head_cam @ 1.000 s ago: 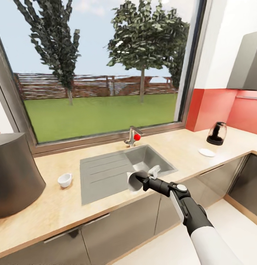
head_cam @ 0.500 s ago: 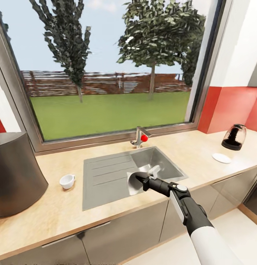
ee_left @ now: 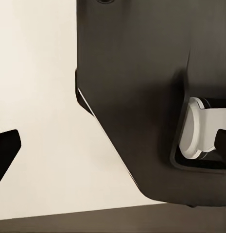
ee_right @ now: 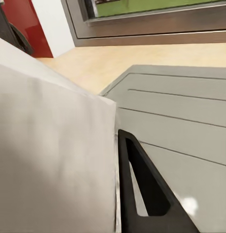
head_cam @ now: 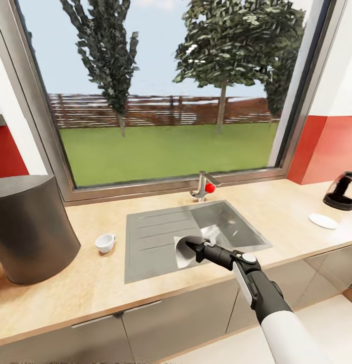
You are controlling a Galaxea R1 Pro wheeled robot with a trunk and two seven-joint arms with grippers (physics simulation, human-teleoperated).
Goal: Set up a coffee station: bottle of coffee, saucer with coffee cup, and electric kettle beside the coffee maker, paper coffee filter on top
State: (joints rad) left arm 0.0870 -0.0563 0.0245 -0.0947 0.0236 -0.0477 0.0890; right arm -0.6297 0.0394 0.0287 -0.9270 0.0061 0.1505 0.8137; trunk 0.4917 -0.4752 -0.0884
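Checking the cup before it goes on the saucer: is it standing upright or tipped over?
Upright. The cup stands on its base on the counter, mouth facing up, handle to the side, left of the sink.

Table (head_cam: pixel 95 283) runs below window (head_cam: pixel 170 91). Sink (head_cam: pixel 160 237) set in table at middle, tap (head_cam: pixel 205 185) behind it by window sill. Cup (head_cam: pixel 105 242) on table just left of sink. Coffee maker (head_cam: pixel 29 227) on table at far left. Saucer (head_cam: pixel 323 220) on table at far right, kettle (head_cam: pixel 342 191) just behind it. Right claw (head_cam: pixel 192 247) with paper filter (head_cam: pixel 183 251) over sink's front edge.
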